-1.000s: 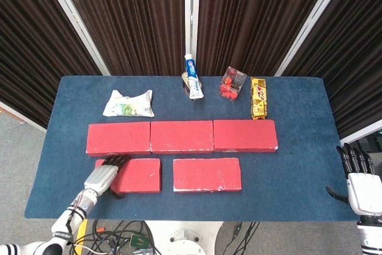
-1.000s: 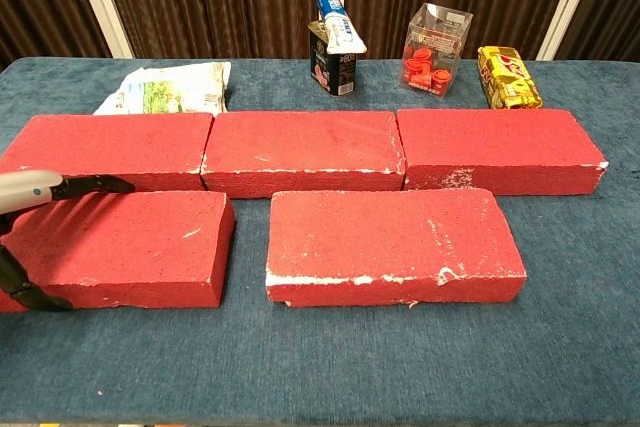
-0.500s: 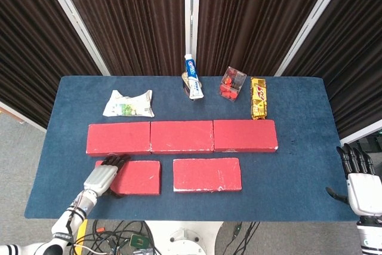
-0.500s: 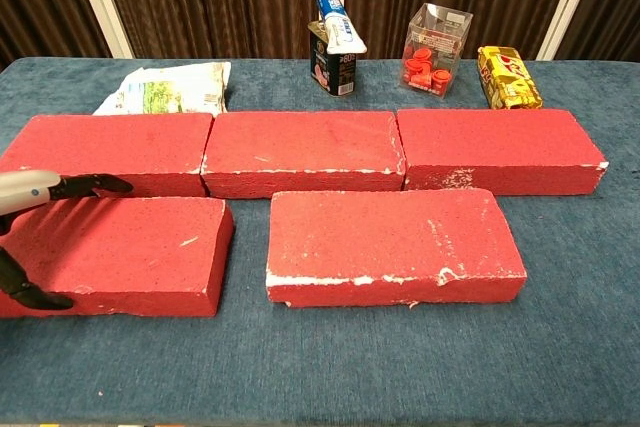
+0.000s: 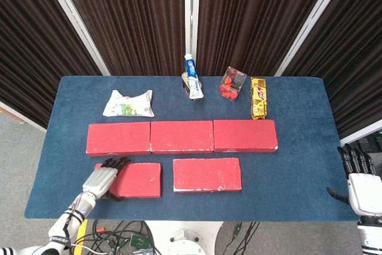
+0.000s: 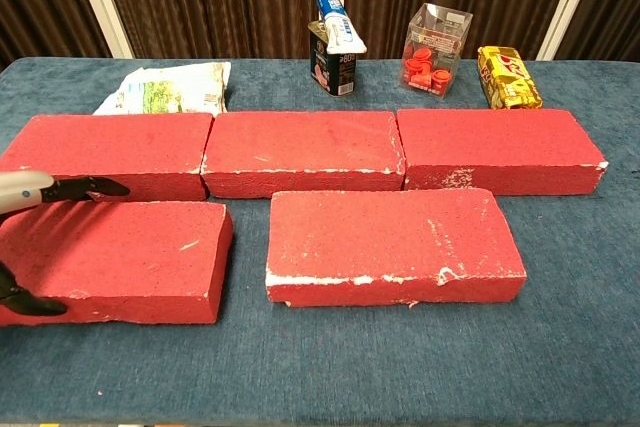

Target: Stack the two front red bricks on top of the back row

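Dark curtains behind, blue cloth over the table [image 5: 310,147]. Left robot hand [image 5: 102,176] laid over the near-left corner of the front left brick [image 5: 134,180], dark fingers at the back edge and thumb at the front face, probably set for a lift onto the back row [image 5: 182,136]. Front right brick [image 5: 207,174] untouched. Right robot hand [image 5: 360,180] spread, empty, off the table's right edge.

Five red bricks [image 5: 207,174], flecked white along chipped edges, are set on a dark blue table cloth [image 5: 298,165]. Far behind, a white and blue toothpaste tube [image 5: 193,76], a clear box of red pieces [image 5: 232,82], a gold packet [image 5: 258,97] marked red, and a white, green-printed pouch [image 5: 128,103], perhaps wipes.
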You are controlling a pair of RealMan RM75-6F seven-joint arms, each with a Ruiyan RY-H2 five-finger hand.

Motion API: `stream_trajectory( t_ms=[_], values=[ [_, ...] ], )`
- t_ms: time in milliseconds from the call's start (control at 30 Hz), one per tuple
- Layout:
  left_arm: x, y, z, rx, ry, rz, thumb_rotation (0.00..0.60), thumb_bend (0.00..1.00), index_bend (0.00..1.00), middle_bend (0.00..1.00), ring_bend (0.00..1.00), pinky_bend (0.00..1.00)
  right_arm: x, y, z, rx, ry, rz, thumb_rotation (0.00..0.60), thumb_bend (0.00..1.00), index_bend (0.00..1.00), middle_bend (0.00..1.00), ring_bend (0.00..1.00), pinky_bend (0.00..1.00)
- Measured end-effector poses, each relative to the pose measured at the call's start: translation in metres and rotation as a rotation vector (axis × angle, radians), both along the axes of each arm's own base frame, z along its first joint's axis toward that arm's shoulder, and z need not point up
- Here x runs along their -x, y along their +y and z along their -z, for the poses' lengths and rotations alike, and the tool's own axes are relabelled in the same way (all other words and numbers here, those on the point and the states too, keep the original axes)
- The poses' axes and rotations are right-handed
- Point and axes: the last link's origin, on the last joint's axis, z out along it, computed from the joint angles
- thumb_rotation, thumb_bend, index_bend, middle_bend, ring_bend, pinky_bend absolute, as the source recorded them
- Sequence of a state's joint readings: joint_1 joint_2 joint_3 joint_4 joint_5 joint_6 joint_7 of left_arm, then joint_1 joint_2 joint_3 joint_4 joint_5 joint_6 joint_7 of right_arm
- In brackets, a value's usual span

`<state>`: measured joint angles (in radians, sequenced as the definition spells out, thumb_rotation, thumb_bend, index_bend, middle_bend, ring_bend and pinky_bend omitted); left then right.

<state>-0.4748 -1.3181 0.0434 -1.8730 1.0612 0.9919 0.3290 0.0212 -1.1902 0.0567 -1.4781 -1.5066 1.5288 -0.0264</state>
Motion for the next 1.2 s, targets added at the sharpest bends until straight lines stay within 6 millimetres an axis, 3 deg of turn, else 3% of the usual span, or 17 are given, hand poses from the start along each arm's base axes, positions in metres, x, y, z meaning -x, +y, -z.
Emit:
stream_trajectory(
  t_ms=[267, 467, 733, 1000, 1200],
  values=[
    [-0.009, -0.006, -0.022, -0.038, -0.021, 0.029, 0.600, 0.24, 0.00, 0.00, 0.15, 0.00, 0.000, 0.000, 0.000, 0.002, -0.001, 0.000, 0.600, 0.00, 0.00, 0.00, 0.00, 0.00],
    [-0.016, 0.005, -0.051, -0.113, -0.023, 0.053, 0.600, 0.24, 0.00, 0.00, 0.15, 0.00, -0.001, 0.000, -0.001, 0.008, -0.002, -0.004, 0.600, 0.00, 0.00, 0.00, 0.00, 0.00],
    [-0.029, 0.058, -0.064, -0.164, -0.031, 0.071, 0.600, 0.24, 0.00, 0.00, 0.16, 0.00, -0.001, 0.000, -0.004, 0.015, 0.001, 0.003, 0.600, 0.00, 0.00, 0.00, 0.00, 0.00],
    [-0.030, 0.115, -0.055, -0.140, -0.029, 0.106, 0.600, 0.24, 0.00, 0.01, 0.16, 0.00, 0.001, -0.001, -0.003, 0.011, 0.002, 0.018, 0.600, 0.00, 0.00, 0.00, 0.00, 0.00],
    [-0.035, 0.141, -0.039, -0.105, -0.062, 0.099, 0.600, 0.24, 0.00, 0.01, 0.16, 0.00, 0.000, -0.002, -0.002, 0.008, 0.005, 0.019, 0.600, 0.00, 0.00, 0.00, 0.00, 0.00]
  ],
)
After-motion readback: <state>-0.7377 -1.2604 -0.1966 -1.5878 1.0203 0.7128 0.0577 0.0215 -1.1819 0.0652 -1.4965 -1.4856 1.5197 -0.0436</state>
